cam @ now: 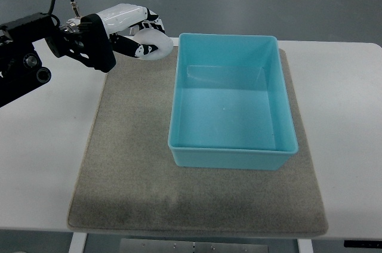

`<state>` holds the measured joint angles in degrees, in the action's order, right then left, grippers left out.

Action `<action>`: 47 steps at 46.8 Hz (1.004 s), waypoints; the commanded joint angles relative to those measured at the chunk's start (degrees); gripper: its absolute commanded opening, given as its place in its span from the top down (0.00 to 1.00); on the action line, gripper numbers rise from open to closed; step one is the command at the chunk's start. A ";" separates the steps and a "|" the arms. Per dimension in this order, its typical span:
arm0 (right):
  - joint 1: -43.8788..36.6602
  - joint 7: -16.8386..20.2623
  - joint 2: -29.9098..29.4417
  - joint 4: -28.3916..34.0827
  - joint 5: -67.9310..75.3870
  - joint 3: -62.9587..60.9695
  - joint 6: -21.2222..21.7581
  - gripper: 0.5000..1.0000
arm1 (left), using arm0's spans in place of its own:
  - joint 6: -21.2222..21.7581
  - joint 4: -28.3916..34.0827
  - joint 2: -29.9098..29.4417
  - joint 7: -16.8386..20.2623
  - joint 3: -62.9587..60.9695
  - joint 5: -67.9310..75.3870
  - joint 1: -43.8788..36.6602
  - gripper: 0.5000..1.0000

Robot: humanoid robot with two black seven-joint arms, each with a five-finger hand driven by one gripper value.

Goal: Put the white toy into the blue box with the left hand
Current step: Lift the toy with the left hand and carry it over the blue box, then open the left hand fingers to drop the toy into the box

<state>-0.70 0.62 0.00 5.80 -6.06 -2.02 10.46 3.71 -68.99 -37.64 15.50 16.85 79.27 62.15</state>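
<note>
One toy: white toy point(153, 46), rounded, held in the air just left of the box's far left corner.
Fingers: left hand point(132, 31) curled around the toy; its arm enters from the left edge.
Box: blue box point(179, 116) empty, on a grey mat point(128, 157) on the white worktop point(346, 110).
Your move: carry the toy right, clear the rim, centre over the floor, then release low.

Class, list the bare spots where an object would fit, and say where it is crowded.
Free: inside the blue box, the mat to its left and in front, and the table to its right. Crowded: the mat's far-left corner, where the left robot hand holds the white toy.
</note>
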 commanded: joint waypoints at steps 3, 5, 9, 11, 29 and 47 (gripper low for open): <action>0.00 0.00 0.00 0.00 0.00 0.00 0.00 0.13 | 0.07 0.00 1.86 -0.03 0.11 0.01 0.25 1.00; 0.00 0.00 0.00 0.00 0.00 0.00 0.00 0.13 | 0.15 0.09 2.74 -0.03 0.11 0.01 0.25 1.00; 0.00 0.00 0.00 0.00 0.00 0.00 0.00 0.13 | 0.16 0.09 4.15 -0.03 0.63 0.01 0.16 1.00; 0.00 0.00 0.00 0.00 0.00 0.00 0.00 0.13 | 0.16 0.18 5.02 -0.03 1.16 0.01 -0.01 1.00; 0.00 0.00 0.00 0.00 0.00 0.00 0.00 0.13 | 1.65 0.44 10.92 -0.11 1.43 0.10 -0.72 1.00; 0.00 0.00 0.00 0.00 0.00 0.00 0.00 0.13 | 1.65 0.70 13.82 -0.11 0.90 0.27 -2.21 0.74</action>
<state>-0.70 0.62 0.00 5.80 -6.06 -2.03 10.46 5.37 -68.29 -23.83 15.38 17.78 79.54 60.02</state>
